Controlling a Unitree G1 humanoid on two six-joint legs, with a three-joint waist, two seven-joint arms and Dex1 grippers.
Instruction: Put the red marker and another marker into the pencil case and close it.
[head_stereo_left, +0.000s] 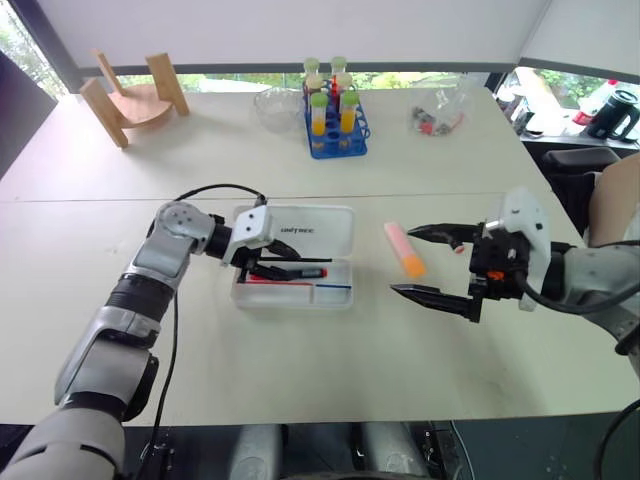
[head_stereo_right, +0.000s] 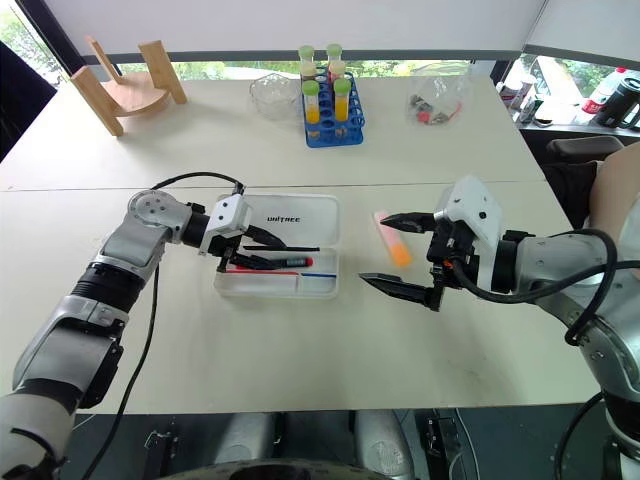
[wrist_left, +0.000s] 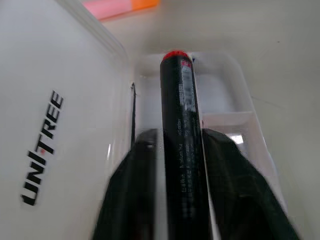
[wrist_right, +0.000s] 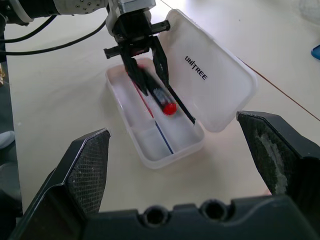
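Pale and broad, the bench carries the scene, a seam crossing it from side to side. Nearest the robot's edge, the right gripper hangs over the right half of the bench, its jaws spread wide with nothing between them, pointing toward the middle. Just beyond its upper finger lies another marker, pale pink with an orange end, flat on the bench between the gripper and the pencil case and apart from both. The white case sits near the bench's middle, lid laid open toward the far edge, dark lettering on it, red and blue stripes along its tray. The left gripper reaches into the tray from the left side, jaws part open on either side of the red marker. The marker's black barrel lies lengthwise in the tray, red end pointing to the right edge; whether the fingers press it cannot be told. Farther back, toward the far edge, stand a blue rack of capped tubes, a clear bowl beside it, a clear bag to the right, and a wooden stand at the far left corner.
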